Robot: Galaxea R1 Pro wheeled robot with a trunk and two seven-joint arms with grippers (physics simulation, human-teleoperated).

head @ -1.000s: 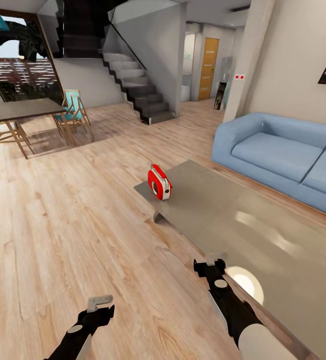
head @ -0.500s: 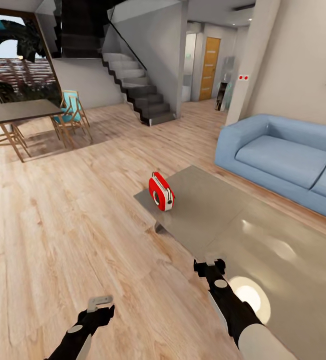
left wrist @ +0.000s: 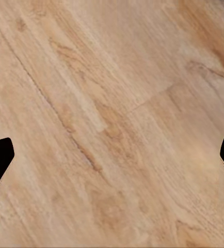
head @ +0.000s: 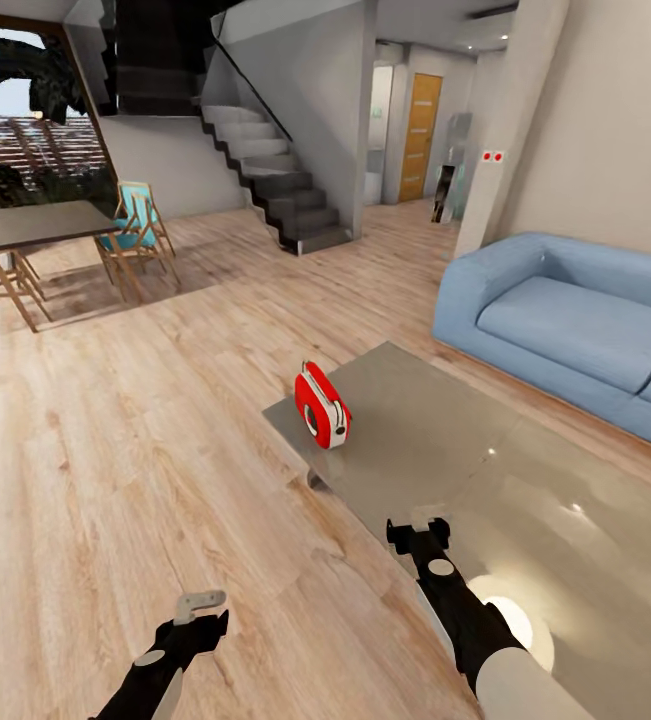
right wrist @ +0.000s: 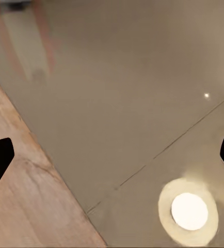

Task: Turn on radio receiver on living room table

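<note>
Head view: the radio receiver (head: 322, 406) stands upright near the left corner of the glossy surface (head: 525, 520), on the side away from the blue sofa (head: 575, 335). The left claw (head: 201, 602) hangs over plank floor (head: 115, 470), the right claw (head: 428, 527) over the surface's edge; both spread wide, empty.

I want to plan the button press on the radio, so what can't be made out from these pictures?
- Radio receiver, head view: any power switch or button is too small to tell.
- Its far side: hidden by its own body.
- Right wrist view: only the radio's bottom edge and its blurred red reflection on the table.
- Sofa, head view: cut off by the right edge.
</note>
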